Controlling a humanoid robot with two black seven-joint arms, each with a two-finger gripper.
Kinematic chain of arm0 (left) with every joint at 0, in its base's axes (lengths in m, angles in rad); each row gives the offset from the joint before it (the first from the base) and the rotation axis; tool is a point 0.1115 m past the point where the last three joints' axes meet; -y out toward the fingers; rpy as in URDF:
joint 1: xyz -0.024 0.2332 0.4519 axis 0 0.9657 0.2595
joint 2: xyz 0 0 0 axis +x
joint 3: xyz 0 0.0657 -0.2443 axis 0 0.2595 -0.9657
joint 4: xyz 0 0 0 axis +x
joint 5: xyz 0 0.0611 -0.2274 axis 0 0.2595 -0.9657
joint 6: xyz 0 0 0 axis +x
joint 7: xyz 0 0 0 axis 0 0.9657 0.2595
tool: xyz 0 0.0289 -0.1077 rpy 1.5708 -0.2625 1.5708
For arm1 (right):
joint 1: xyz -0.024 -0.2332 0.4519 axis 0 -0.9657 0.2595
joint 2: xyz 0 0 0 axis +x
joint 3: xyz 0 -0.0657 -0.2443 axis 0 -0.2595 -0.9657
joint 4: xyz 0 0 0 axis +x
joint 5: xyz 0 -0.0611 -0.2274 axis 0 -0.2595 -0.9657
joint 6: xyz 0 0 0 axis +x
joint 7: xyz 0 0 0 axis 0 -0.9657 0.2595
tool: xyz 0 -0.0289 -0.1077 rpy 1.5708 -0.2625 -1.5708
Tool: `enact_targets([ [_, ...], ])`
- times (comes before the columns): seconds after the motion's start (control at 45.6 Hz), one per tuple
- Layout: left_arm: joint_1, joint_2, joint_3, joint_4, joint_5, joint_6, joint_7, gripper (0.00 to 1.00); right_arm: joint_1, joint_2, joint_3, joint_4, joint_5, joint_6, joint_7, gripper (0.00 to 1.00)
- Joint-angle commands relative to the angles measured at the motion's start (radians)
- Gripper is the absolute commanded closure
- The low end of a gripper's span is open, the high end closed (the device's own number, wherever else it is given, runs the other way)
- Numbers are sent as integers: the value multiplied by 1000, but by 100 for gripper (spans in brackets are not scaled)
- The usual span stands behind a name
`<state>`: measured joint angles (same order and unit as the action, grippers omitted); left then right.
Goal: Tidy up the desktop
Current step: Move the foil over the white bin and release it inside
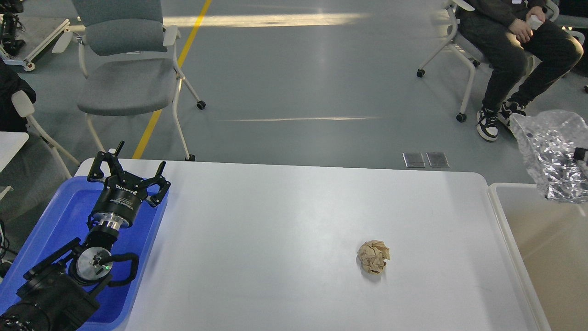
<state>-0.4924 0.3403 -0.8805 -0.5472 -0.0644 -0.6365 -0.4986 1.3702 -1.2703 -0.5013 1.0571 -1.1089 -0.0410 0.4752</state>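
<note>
The white desktop [275, 216] holds one crumpled brown paper ball [373, 257], right of the middle and toward the front. My left gripper [131, 166] is open and empty, raised over the far right corner of the blue tray [59, 216]. My right gripper [581, 154] shows only as a small dark part at the right edge. It holds a crumpled silver foil bag [546, 151] in the air above the far end of the beige-white bin [542, 248].
The blue tray lies along the desktop's left edge under my left arm. The open bin stands against the desktop's right edge. A grey chair [126, 69] stands behind the table at the left, and a seated person [514, 41] is at the far right.
</note>
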Motion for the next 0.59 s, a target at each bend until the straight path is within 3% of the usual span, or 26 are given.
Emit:
enact_targets([
  [0.0,0,0,0,0,0,1,0,0,-101,-20,4,-95,165,-4,5,100],
  [0.263,0,0,0,0,0,1,0,0,-256,34,6,-212,383,-34,2,100],
  [0.57,0,0,0,0,0,1,0,0,-480,209,7,-454,678,-69,0,100],
])
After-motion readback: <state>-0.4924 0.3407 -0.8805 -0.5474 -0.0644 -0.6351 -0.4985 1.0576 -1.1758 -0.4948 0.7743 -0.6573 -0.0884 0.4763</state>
